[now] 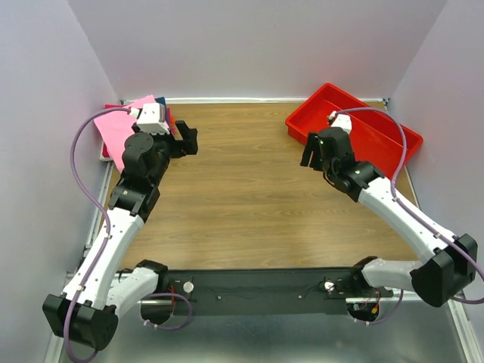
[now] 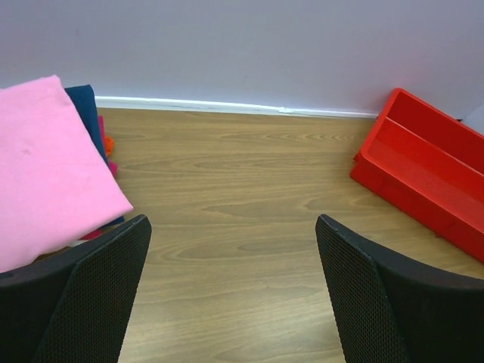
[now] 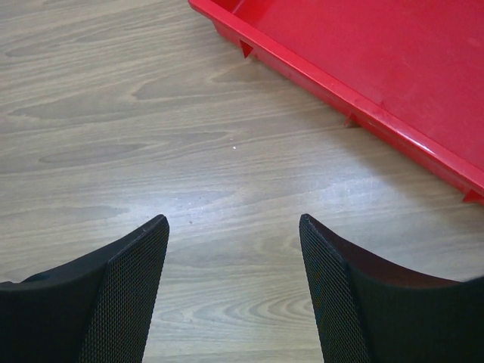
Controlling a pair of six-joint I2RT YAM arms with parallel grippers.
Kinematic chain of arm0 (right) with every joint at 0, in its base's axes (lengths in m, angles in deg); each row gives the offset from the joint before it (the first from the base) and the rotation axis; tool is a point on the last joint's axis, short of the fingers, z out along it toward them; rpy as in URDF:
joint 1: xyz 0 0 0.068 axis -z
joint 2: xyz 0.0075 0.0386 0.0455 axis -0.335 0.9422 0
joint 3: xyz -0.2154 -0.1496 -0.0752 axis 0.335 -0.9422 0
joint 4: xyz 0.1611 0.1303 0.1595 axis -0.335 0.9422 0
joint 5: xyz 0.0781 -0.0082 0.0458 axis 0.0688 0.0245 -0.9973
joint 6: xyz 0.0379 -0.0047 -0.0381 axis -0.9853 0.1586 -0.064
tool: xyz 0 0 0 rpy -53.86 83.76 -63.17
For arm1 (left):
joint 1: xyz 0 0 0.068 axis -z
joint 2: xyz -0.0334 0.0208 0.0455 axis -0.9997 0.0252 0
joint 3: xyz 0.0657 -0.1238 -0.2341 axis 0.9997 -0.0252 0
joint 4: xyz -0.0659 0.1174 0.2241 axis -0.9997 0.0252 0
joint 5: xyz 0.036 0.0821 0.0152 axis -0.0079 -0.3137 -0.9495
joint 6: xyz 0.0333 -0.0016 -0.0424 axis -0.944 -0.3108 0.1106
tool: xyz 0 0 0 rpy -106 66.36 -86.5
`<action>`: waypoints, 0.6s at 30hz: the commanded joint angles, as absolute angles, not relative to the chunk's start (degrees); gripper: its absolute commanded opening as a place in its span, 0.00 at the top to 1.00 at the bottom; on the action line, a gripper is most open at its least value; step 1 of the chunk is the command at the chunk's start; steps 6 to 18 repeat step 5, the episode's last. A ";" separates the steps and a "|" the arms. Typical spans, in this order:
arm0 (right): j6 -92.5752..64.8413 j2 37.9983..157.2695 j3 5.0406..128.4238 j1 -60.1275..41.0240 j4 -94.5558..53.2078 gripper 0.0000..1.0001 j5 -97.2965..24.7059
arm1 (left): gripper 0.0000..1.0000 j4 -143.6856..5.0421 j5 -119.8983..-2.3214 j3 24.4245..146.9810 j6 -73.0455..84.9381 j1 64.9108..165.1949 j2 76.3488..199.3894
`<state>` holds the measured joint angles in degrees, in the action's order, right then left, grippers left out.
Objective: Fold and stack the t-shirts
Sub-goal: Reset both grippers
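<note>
The t-shirts lie folded in a stack at the table's far left corner. A light pink shirt (image 1: 119, 134) (image 2: 45, 166) is on top, with a navy one (image 2: 87, 113) and a red-magenta edge (image 2: 107, 147) showing beneath it. My left gripper (image 1: 187, 140) (image 2: 233, 223) hovers just right of the stack, open, with only bare wood between its fingers. My right gripper (image 1: 312, 157) (image 3: 233, 219) hangs open over the table beside the red tray, holding nothing.
A rigid red plastic tray (image 1: 378, 140) (image 2: 423, 174) (image 3: 378, 53) sits at the far right corner with nothing visible inside it. Grey walls close in the wooden table (image 1: 242, 197) at the back and both sides.
</note>
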<state>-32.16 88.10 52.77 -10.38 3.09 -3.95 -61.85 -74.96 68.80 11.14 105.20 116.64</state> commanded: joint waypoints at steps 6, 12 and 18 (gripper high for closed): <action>-33.42 83.70 49.55 -10.40 1.85 0.23 -1.06 | 0.03 -62.56 -76.13 69.61 9.22 105.52 115.72; -33.42 83.70 49.55 -10.40 1.85 0.23 -1.06 | 0.03 -62.56 -76.13 69.61 9.22 105.52 115.72; -33.42 83.70 49.55 -10.40 1.85 0.23 -1.06 | 0.03 -62.56 -76.13 69.61 9.22 105.52 115.72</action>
